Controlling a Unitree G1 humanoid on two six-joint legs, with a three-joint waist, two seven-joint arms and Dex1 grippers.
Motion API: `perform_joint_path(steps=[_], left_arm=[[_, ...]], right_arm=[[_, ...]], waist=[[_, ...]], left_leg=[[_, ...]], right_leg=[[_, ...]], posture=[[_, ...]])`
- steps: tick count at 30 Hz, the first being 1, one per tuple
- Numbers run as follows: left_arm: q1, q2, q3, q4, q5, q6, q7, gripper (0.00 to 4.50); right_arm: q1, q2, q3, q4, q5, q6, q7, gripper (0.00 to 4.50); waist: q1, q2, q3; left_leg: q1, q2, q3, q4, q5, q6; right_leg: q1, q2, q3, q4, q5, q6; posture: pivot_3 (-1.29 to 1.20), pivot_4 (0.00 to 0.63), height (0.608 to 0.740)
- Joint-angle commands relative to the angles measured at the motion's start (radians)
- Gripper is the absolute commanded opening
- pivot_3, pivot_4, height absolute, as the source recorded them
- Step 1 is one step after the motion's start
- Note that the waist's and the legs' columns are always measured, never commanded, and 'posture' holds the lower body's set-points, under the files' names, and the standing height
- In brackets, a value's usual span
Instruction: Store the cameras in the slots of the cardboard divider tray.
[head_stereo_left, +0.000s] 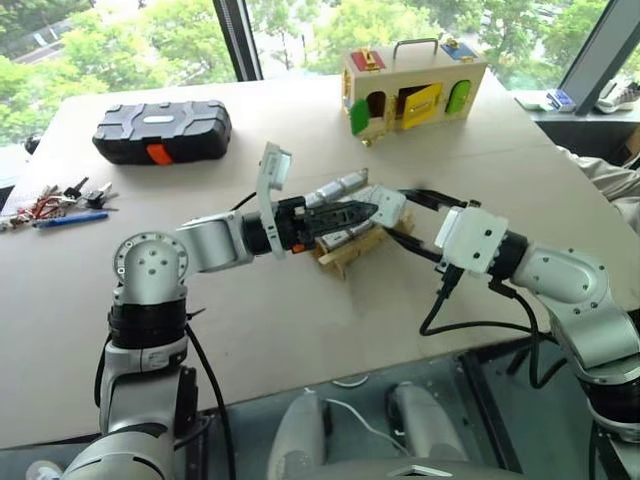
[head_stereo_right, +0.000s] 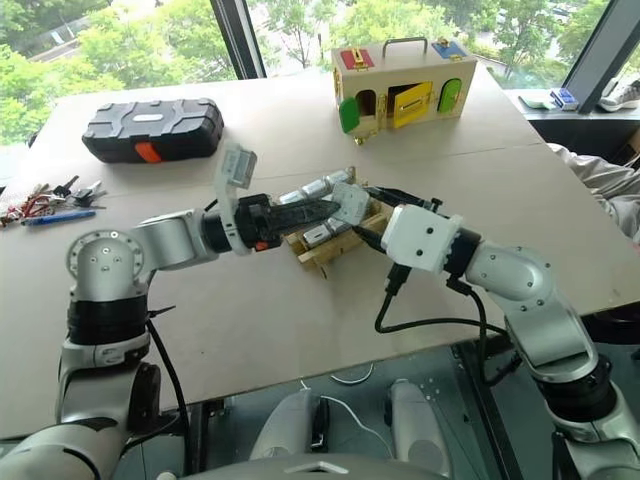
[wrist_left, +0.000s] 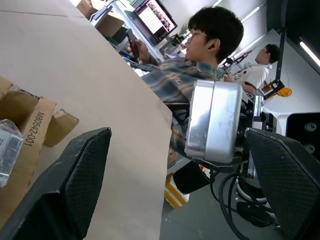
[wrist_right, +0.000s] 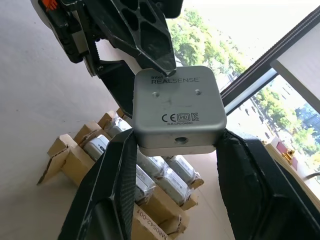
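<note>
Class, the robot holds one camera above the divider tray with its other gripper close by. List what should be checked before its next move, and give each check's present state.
1. Right gripper shut on the camera: ok.
2. Left gripper open around that camera, ready to take it: ok.
3. Left fingers already touching it: cannot tell.
4. Cardboard divider tray below, upright on the table: ok.
5. Several slots already hold cameras: ok.
6. A free slot remains: cannot tell.

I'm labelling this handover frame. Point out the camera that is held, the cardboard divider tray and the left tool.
held camera (wrist_right: 176, 107): right wrist view, middle of its printed silver face.
cardboard divider tray (wrist_right: 65, 159): right wrist view, bare cardboard end wall.
left tool (wrist_left: 180, 195): left wrist view, midway between its black fingertips.
</note>
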Motion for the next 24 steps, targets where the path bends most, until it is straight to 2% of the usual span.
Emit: perform_joint_path(steps=[1, 3, 7, 8, 9, 11, 13, 14, 17, 19, 21, 24], left_arm=[[-0.021, 0.002, 0.003, -0.015, 0.005, 0.000, -0.033, 3.72], [-0.022, -0.001, 0.001, -0.011, -0.009, 0.015, -0.036, 2.80], [-0.023, -0.004, 0.001, -0.008, -0.016, 0.025, -0.046, 1.23], [-0.028, -0.005, 0.002, -0.004, -0.014, 0.026, -0.049, 0.85], [-0.032, -0.005, 0.003, -0.002, -0.011, 0.026, -0.051, 0.82], [-0.042, -0.004, 0.003, 0.001, 0.000, 0.024, -0.061, 0.82], [-0.058, 0.000, -0.008, 0.001, 0.043, 0.007, -0.072, 0.82], [-0.073, -0.002, -0.018, 0.004, 0.081, -0.009, -0.068, 0.82], [-0.174, -0.005, -0.098, 0.041, 0.247, -0.073, -0.091, 0.82], [-0.235, -0.005, -0.152, 0.071, 0.332, -0.090, -0.115, 0.82], [-0.320, -0.036, -0.184, 0.159, 0.390, -0.059, -0.093, 0.82], [-0.489, -0.072, -0.284, 0.333, 0.490, -0.006, -0.173, 0.82]], right_arm=[[-0.019, 0.011, -0.008, -0.051, 0.016, 0.008, 0.002, 1.84], [-0.022, 0.017, -0.005, -0.052, 0.015, 0.012, 0.006, 1.84], [-0.029, 0.025, -0.001, -0.057, 0.061, 0.053, 0.039, 1.84], [-0.034, 0.029, -0.008, -0.054, 0.072, 0.062, 0.041, 2.31], [-0.038, 0.032, -0.014, -0.052, 0.078, 0.067, 0.040, 2.80], [-0.037, 0.033, -0.030, -0.052, 0.100, 0.086, 0.041, 3.35], [-0.019, 0.021, -0.061, -0.047, 0.110, 0.096, 0.037, 4.23], [0.006, 0.001, -0.092, -0.040, 0.110, 0.097, 0.036, 4.38], [0.165, -0.118, -0.291, 0.014, 0.196, 0.074, 0.154, 4.38], [0.228, -0.179, -0.377, 0.054, 0.258, 0.049, 0.237, 4.38], [0.254, -0.217, -0.454, 0.104, 0.307, 0.024, 0.289, 4.38], [0.232, -0.250, -0.514, 0.180, 0.378, 0.020, 0.353, 4.38]], waist=[[0.002, 0.000, 0.000], [0.003, 0.000, 0.000], [0.006, 0.000, 0.000], [0.006, 0.000, 0.000], [0.006, 0.000, 0.000], [0.006, 0.000, 0.000], [0.011, 0.000, 0.000], [0.014, 0.000, 0.000], [0.043, 0.000, 0.000], [0.049, -0.001, 0.000], [0.045, -0.001, 0.000], [0.040, -0.001, 0.001]], left_leg=[[0.000, 0.000, 0.000, 0.000, 0.000, 0.000], [-0.001, 0.000, 0.000, 0.000, 0.000, 0.000], [-0.001, 0.000, 0.000, 0.000, 0.000, 0.000], [0.000, 0.000, 0.000, 0.000, 0.000, 0.000], [0.000, 0.000, 0.000, 0.000, 0.000, 0.000], [0.000, 0.000, 0.000, 0.000, 0.000, 0.000], [0.000, 0.000, -0.001, 0.000, 0.000, 0.000], [0.000, 0.000, 0.000, 0.000, 0.000, 0.000], [-0.002, -0.001, -0.002, 0.000, 0.000, 0.000], [-0.003, -0.003, -0.003, 0.000, 0.000, 0.000], [-0.003, -0.005, -0.002, 0.000, 0.000, 0.000], [-0.002, -0.007, -0.002, 0.000, 0.000, 0.000]], right_leg=[[0.000, 0.000, 0.000, 0.000, 0.000, 0.000], [0.000, 0.000, 0.000, -0.001, 0.000, 0.000], [0.000, 0.000, 0.000, -0.001, 0.000, 0.000], [0.000, 0.000, 0.000, -0.001, 0.000, 0.000], [0.000, 0.000, 0.000, -0.001, 0.000, 0.000], [0.000, 0.000, 0.000, -0.001, 0.000, 0.000], [0.000, 0.000, 0.000, -0.001, 0.000, 0.000], [0.000, 0.000, 0.000, -0.001, 0.000, 0.000], [0.001, 0.000, -0.001, -0.003, 0.000, 0.000], [0.003, 0.000, 0.002, -0.006, 0.000, 0.000], [0.003, 0.000, 0.006, -0.006, 0.000, 0.000], [0.003, 0.001, 0.009, -0.006, -0.002, 0.004]], posture=[[0.00, 0.150, 0.740], [0.00, 0.150, 0.740], [0.00, 0.150, 0.740], [0.00, 0.150, 0.740], [0.00, 0.150, 0.740], [0.00, 0.150, 0.740], [0.00, 0.150, 0.740], [0.00, 0.150, 0.740], [0.00, 0.150, 0.740], [0.00, 0.150, 0.740], [0.00, 0.150, 0.740], [0.00, 0.150, 0.740]])
